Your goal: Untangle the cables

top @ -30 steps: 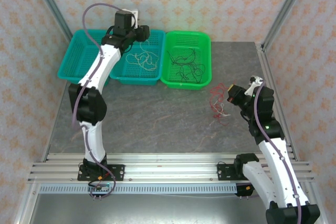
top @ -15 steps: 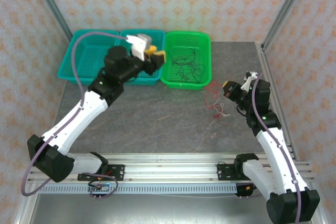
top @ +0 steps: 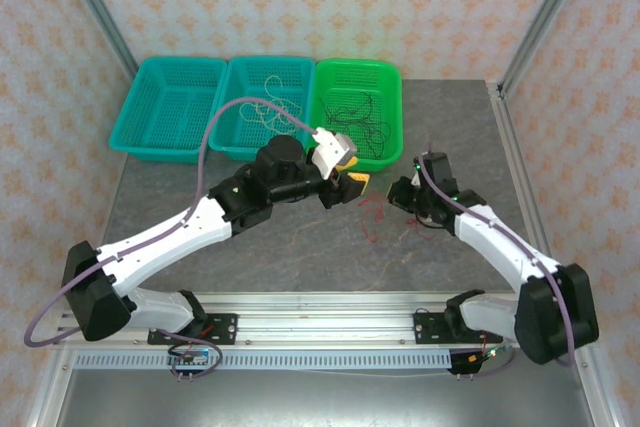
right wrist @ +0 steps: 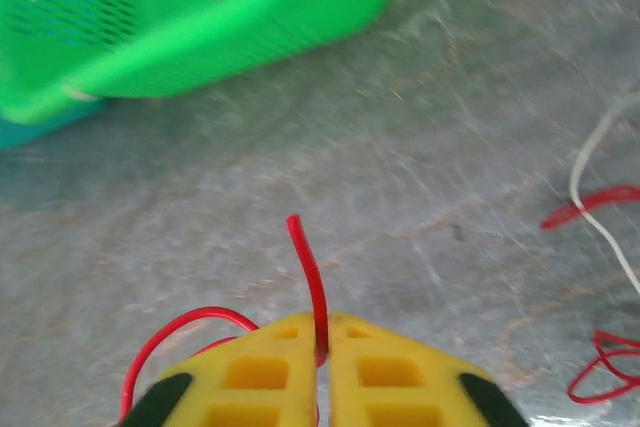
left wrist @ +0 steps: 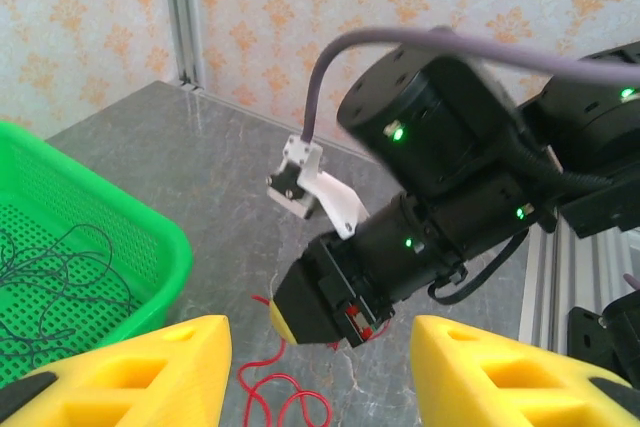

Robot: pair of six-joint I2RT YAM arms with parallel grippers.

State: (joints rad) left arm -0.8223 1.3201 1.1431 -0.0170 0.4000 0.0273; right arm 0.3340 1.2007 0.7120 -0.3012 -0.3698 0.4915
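Top external view: a grey stone-patterned table [top: 300, 247] carries everything. The left arm [top: 200, 222] reaches long and high across it toward the middle, and the right arm [top: 490, 237] bends inward to meet it. Along the far edge three baskets stand side by side: a teal basket [top: 170, 107] on the left, a second teal basket [top: 240, 87] with a pale cable [top: 275, 92] lying in it, and a green basket [top: 355, 64] holding black cables [top: 365, 132]. The left gripper [top: 350, 185] hangs just in front of the green basket; in the left wrist view its yellow fingers [left wrist: 150, 367] stand spread wide with nothing between them. The right gripper [top: 400, 192] faces it, near by. In the right wrist view its jaws are pressed together, pinching a red cable [right wrist: 310, 267] whose free end sticks up past the fingertips. More red loops [top: 372, 212] lie on the table between the two grippers, and a thin white strand [right wrist: 590, 172] runs beside red loops at the right edge of the right wrist view
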